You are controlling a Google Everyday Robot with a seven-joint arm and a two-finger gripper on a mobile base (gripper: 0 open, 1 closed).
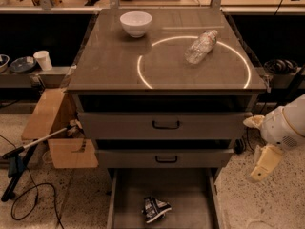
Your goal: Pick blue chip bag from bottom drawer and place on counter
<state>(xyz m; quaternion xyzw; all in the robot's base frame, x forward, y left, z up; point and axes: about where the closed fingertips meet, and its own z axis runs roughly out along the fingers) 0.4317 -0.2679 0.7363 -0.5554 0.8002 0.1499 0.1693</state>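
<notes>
Tool [263, 152] beside three drawers [164, 126] — one bag [155, 208].

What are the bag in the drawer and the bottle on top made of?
The blue chip bag looks like thin foil or film: it is crumpled. The bottle looks like clear plastic: the counter shows through. The gripper hangs beside the drawers.
</notes>
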